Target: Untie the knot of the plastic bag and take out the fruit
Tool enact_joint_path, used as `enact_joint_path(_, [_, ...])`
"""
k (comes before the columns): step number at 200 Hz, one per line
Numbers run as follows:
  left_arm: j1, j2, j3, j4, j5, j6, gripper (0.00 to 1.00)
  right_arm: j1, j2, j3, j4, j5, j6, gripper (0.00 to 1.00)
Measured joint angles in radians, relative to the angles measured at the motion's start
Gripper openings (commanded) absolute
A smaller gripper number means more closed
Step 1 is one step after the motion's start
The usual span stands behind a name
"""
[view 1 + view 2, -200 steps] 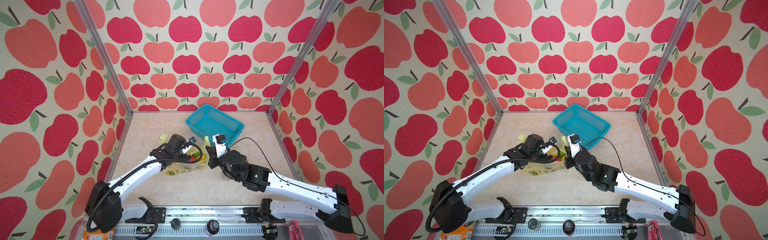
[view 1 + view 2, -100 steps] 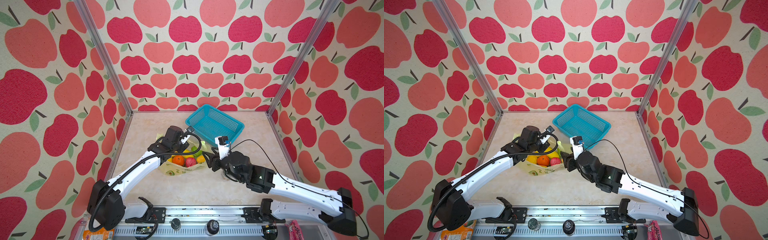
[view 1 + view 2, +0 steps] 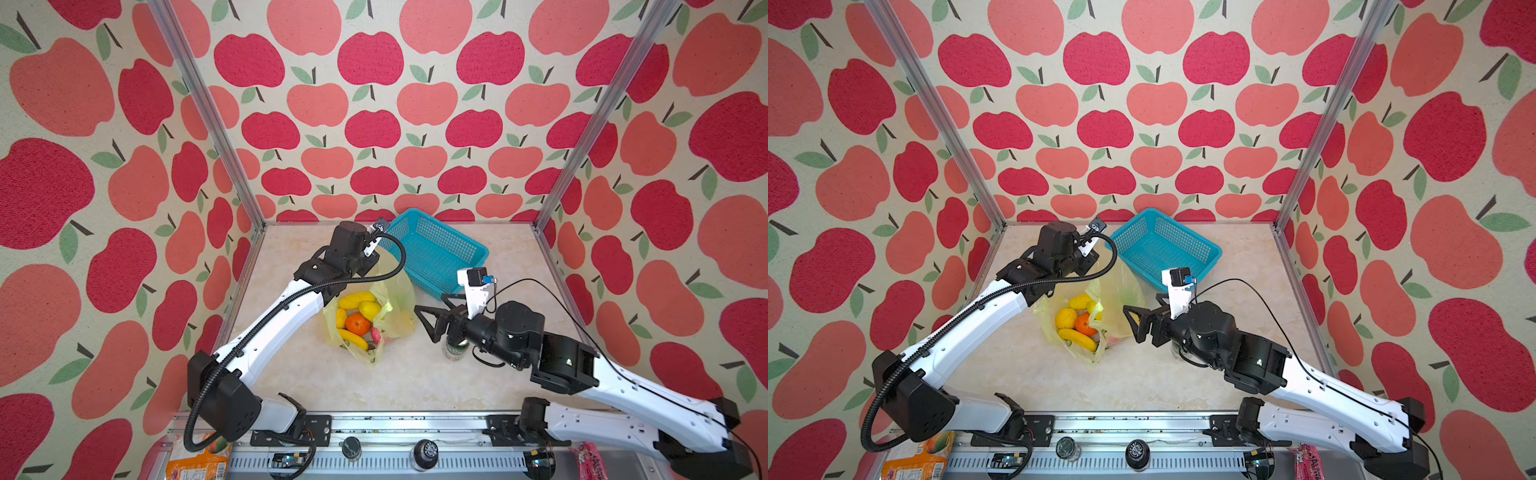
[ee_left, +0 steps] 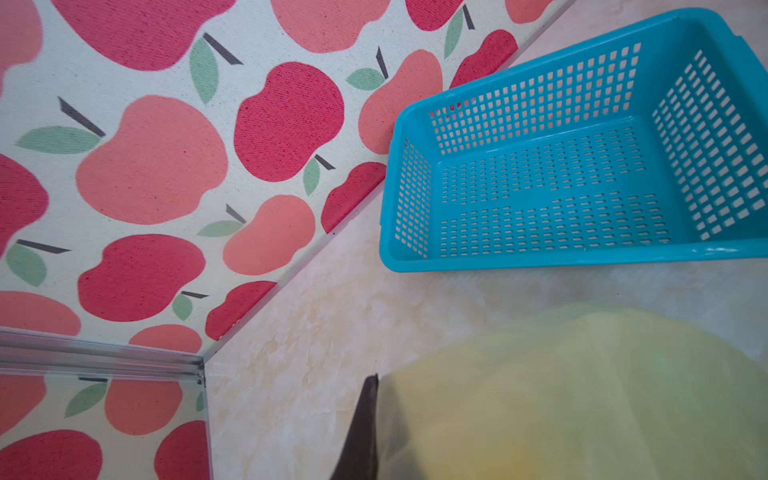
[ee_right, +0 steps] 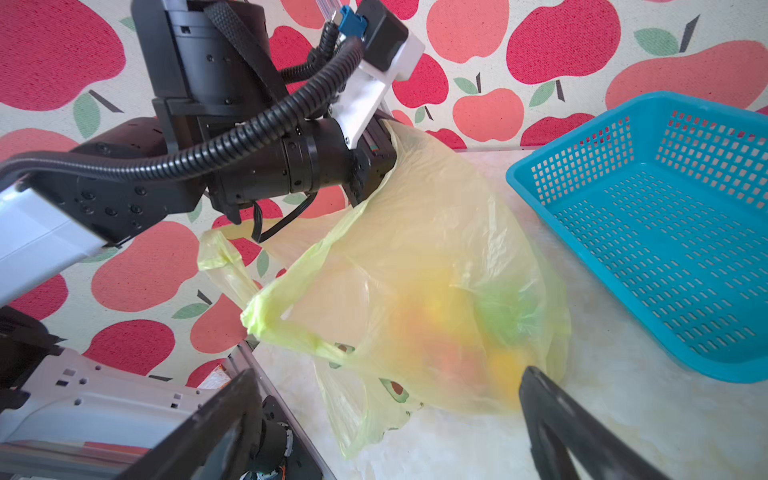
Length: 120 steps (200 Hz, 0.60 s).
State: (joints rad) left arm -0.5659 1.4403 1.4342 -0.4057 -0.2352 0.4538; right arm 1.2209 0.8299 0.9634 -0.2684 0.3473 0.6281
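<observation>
The pale-yellow plastic bag (image 3: 397, 291) (image 3: 1121, 291) (image 5: 436, 257) stands on the table with its mouth open. Inside lies the fruit: an orange one (image 3: 357, 323) (image 3: 1086, 323), yellow pieces (image 3: 356, 298) and a pink one (image 3: 376, 334). No knot shows; a handle loop (image 5: 220, 257) hangs loose. My left gripper (image 3: 374, 266) (image 5: 384, 166) is shut on the bag's upper rim and holds it up; one finger (image 4: 365, 428) shows beside the plastic. My right gripper (image 3: 430, 302) (image 3: 1142, 302) (image 5: 386, 399) stands open, just right of the bag, holding nothing.
A teal mesh basket (image 3: 432, 249) (image 3: 1163, 245) (image 4: 582, 257) (image 5: 623, 257) sits behind the bag near the back wall. A green can (image 3: 453, 349) stands under my right wrist. An orange snack packet (image 3: 199, 457) lies off the front edge.
My left gripper shut on the bag's rim and lifted it up and back. The right gripper opened, let go of the bag and drew back to the right. The fruit came into view.
</observation>
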Motion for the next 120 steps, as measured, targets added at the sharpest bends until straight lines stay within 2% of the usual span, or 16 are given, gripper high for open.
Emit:
enact_joint_path(42, [0.003,0.140,0.279,-0.073,-0.060,0.058,0.00,0.000,-0.127,-0.021,-0.039,0.005,0.020,0.99])
enact_joint_path(65, [0.000,0.177,0.342,-0.092,-0.076,0.069,0.00,0.000,-0.169,-0.035,-0.040,0.005,0.021,0.99])
enact_joint_path(86, [-0.012,0.164,0.303,-0.080,-0.102,0.069,0.00,0.000,-0.167,-0.035,-0.036,-0.001,0.020,0.99])
enact_joint_path(120, [-0.047,0.021,0.008,-0.020,-0.114,0.038,0.00,0.000,-0.121,-0.038,-0.037,0.027,-0.009,0.99])
